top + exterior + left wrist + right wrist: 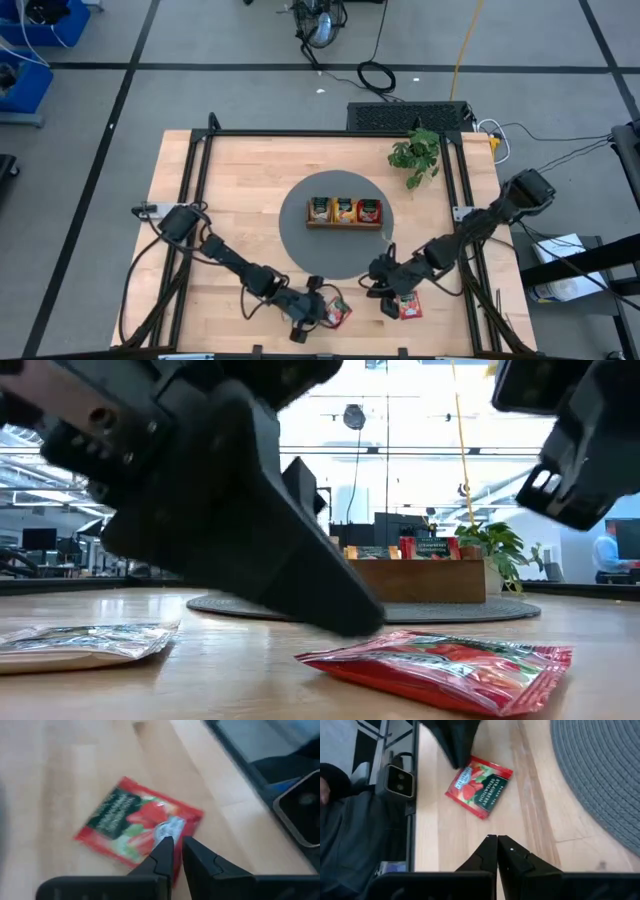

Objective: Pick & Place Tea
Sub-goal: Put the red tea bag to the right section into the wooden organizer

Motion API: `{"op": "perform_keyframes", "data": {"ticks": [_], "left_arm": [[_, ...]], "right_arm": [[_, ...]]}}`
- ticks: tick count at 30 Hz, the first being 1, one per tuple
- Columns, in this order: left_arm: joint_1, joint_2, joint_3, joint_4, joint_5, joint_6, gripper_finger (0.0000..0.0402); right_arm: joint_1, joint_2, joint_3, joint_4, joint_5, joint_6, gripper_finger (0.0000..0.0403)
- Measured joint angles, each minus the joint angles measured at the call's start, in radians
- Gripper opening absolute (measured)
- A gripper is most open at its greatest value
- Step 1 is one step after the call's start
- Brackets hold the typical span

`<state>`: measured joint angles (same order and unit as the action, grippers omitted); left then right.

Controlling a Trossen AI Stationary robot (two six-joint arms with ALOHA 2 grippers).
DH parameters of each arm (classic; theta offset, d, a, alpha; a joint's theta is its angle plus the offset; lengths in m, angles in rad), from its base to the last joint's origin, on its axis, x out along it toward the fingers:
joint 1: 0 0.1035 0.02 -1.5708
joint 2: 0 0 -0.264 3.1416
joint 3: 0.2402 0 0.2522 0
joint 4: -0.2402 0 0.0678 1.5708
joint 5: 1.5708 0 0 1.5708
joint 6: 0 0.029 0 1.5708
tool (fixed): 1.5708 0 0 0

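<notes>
Left pincer (174, 849) nearly pressed together at red tea sachet (137, 827); right pincer (497, 845) closed, empty.

From table height, the left gripper (300, 590) is a blurred dark mass that fills the near field, so you cannot see its jaws there, and both ends of the red sachet (440, 665) lying just under it show. The second sachet (409, 306) beside the right gripper (385, 293) is partly covered by that gripper from above, and its print is too small to read. The sachets standing in the tray (343, 224), well beyond both grippers, show from above as three in a row.
</notes>
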<state>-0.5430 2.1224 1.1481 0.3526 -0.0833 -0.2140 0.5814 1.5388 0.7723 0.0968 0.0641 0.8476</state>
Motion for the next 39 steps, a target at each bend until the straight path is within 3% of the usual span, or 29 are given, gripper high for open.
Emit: {"op": "perform_keyframes", "data": {"ticks": [4,9,13,18,26,34,39], "left_arm": [[-0.017,-0.012,0.002,-0.024,-0.129,0.011,0.0041],[0.008,-0.012,0.003,-0.114,-0.152,-0.057,0.0019],[-0.012,-0.022,0.003,-0.099,-0.137,-0.030,0.0004],[-0.037,-0.024,0.008,-0.059,-0.097,-0.027,0.0017],[-0.041,-0.024,0.014,-0.038,-0.037,-0.103,0.0012],[-0.003,-0.001,0.015,-0.101,-0.093,-0.186,0.0008],[0.035,0.060,0.020,-0.033,-0.059,-0.190,0.0008]], "right_arm": [[0.020,-0.021,0.000,-0.021,0.045,0.024,0.0000],[0.023,0.004,0.000,-0.013,0.063,0.047,0.0000],[0.023,0.021,0.001,-0.003,0.064,0.046,0.0000],[0.030,0.040,0.001,0.008,0.066,0.041,0.0001],[0.039,0.109,0.002,0.091,0.062,0.056,0.0036],[0.013,0.130,0.002,0.115,0.065,0.046,0.0069],[-0.016,0.130,0.002,0.116,0.044,0.031,0.0080]]}}
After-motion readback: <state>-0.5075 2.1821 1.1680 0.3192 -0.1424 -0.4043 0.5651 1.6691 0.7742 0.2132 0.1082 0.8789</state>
